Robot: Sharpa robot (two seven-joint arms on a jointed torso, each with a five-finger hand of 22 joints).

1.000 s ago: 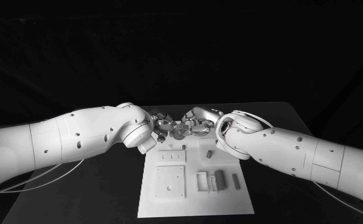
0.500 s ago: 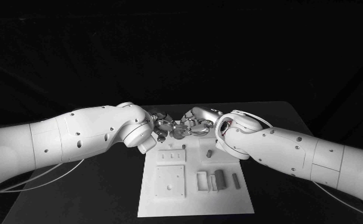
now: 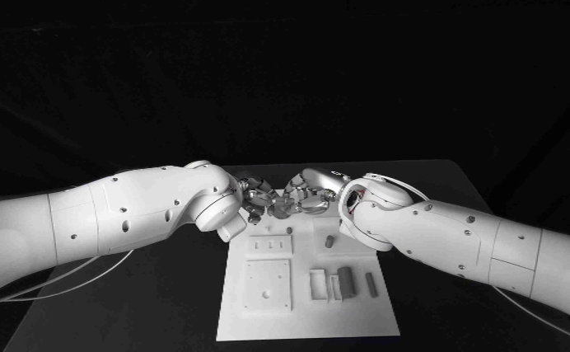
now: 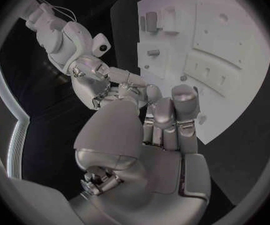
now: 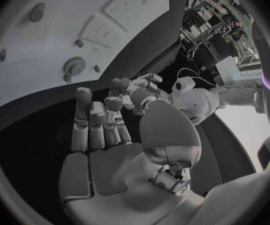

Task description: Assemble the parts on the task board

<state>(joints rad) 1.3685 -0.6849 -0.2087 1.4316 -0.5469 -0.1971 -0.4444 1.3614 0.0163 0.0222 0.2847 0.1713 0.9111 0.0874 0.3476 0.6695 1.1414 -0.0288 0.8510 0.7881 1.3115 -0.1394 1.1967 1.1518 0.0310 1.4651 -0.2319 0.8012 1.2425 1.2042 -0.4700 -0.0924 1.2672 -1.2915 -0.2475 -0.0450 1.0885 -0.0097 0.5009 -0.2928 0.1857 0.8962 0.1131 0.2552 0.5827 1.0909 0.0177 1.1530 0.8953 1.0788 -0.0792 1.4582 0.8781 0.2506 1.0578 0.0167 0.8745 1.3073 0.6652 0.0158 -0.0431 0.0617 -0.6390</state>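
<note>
The task board (image 3: 306,319) has its far edge hidden beneath the left hand (image 3: 257,200) and right hand (image 3: 311,196). Whether the touching fingers pinch anything cannot be told — too small, too tangled.

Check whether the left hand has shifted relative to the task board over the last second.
No. In the head view the left hand sits at the same spot above the far edge of the task board, meeting the right hand as before.

Matt white task board (image 3: 303,319); glossy metal fingers (image 3: 285,202).
</note>
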